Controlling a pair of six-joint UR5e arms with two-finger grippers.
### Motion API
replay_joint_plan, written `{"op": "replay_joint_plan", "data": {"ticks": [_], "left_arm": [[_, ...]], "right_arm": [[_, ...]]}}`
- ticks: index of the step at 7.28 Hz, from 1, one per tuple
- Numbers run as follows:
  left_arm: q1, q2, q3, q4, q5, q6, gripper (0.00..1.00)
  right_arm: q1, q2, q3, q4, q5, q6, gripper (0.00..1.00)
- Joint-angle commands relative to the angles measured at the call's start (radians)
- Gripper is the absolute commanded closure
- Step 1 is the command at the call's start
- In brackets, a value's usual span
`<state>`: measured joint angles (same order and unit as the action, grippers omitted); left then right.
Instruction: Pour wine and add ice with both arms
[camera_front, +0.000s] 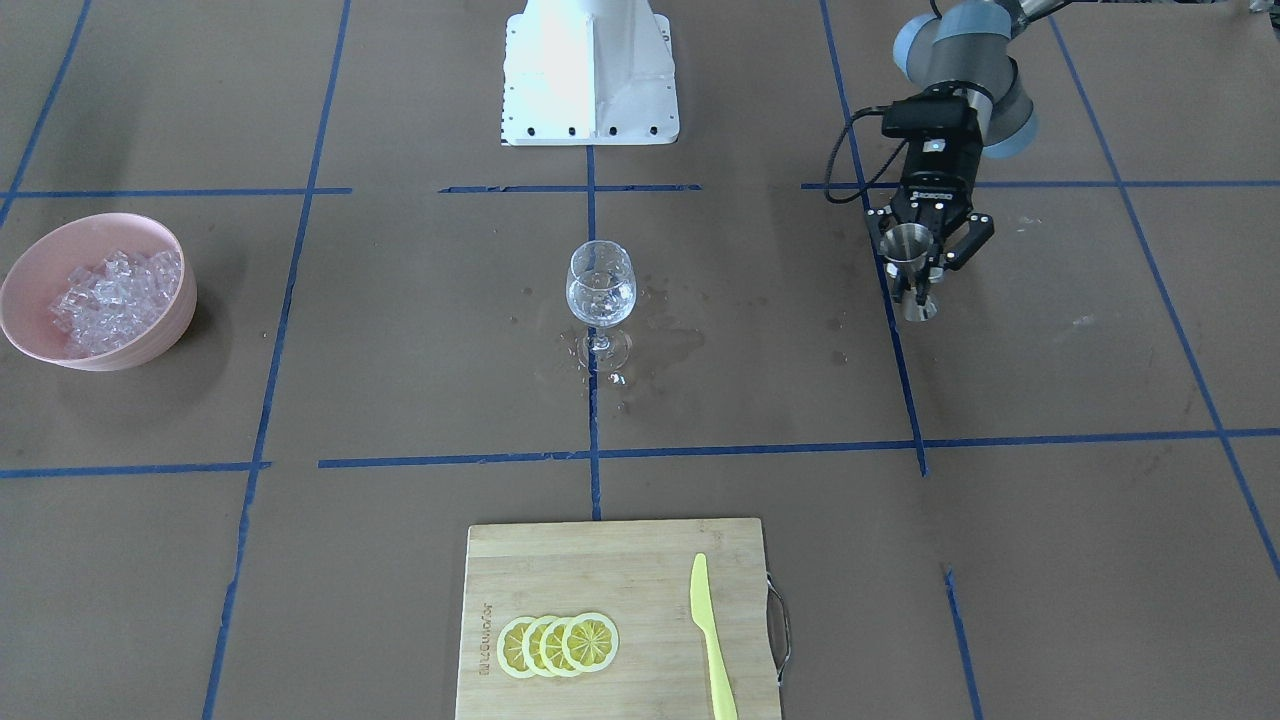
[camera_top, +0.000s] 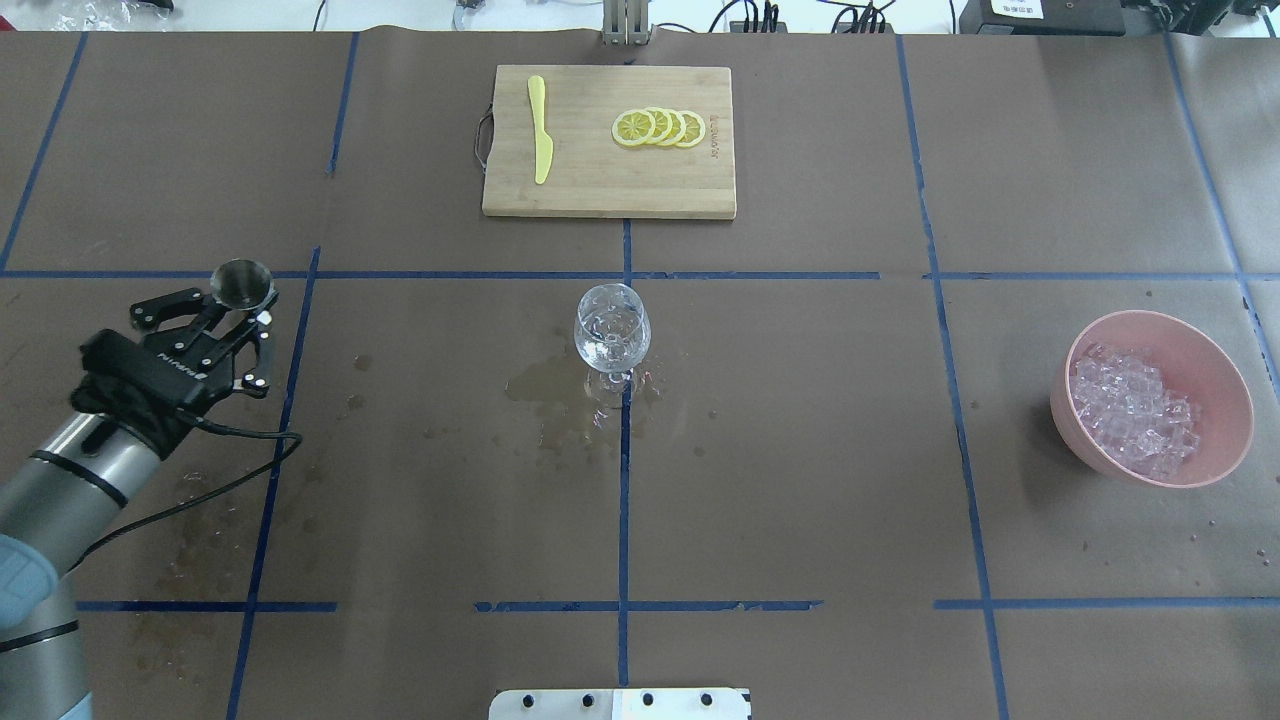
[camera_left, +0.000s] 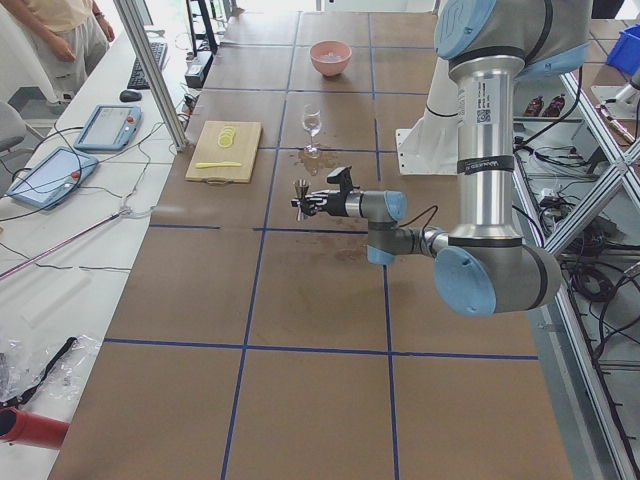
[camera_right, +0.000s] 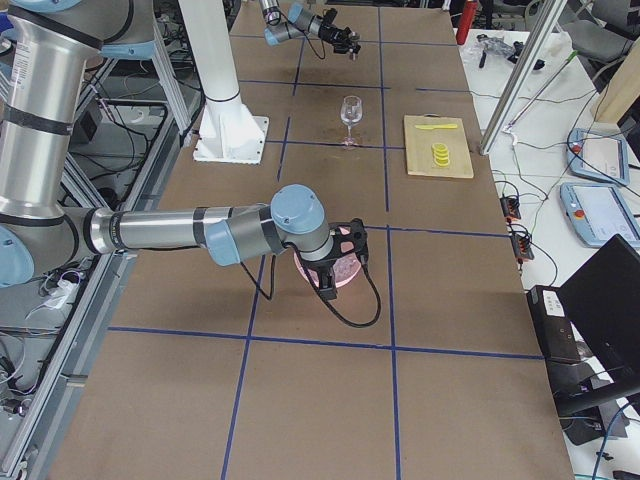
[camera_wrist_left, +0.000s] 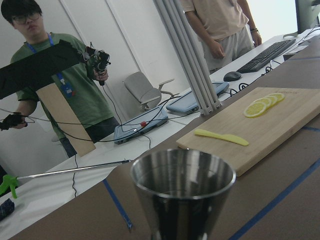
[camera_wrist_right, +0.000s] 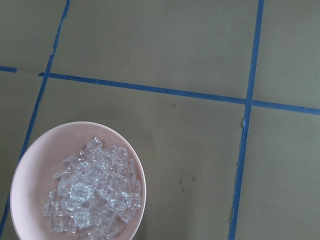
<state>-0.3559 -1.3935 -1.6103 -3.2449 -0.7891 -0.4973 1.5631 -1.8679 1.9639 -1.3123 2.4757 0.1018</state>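
**Slick cubes, thin glass**

Left gripper (camera_front: 918, 281): closed on the waist of a steel jigger (camera_front: 910, 245), upright, clear of the table (camera_front: 400, 350). Wine inside: cannot tell. Wine glass (camera_front: 601, 285) well off to one side of it, in a wet patch (camera_top: 545, 385); thin, top-heavy, easily tipped.

Right gripper (camera_right: 337, 262): fully open. Ice (camera_wrist_right: 92, 192) directly beneath, heaped in a pink bowl (camera_wrist_right: 35, 165). Likely hard, light, slippery. Pinch one top cube across flat faces.

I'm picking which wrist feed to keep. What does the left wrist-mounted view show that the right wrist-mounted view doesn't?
Only left wrist: a steel jigger up close, a cutting board with lemon slices and a yellow knife, two people behind. Only right wrist: a pink bowl of ice, seen from above. Both: the brown table with blue tape lines.
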Motion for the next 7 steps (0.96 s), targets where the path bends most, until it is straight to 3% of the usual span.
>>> {"op": "replay_joint_plan", "data": {"ticks": [1, 4, 7], "left_arm": [[0.018, 0.042, 0.058, -0.076, 0.002, -0.167, 1.00], [0.087, 0.041, 0.103, -0.073, 0.014, -0.318, 1.00], [0.184, 0.041, 0.127, -0.073, 0.110, -0.388, 1.00]], "right_arm": [[0.000, 0.003, 0.023, 0.001, 0.000, -0.004, 0.00], [0.000, 0.000, 0.046, 0.001, 0.002, -0.005, 0.00], [0.000, 0.003, 0.052, 0.001, 0.003, -0.005, 0.00]]}}
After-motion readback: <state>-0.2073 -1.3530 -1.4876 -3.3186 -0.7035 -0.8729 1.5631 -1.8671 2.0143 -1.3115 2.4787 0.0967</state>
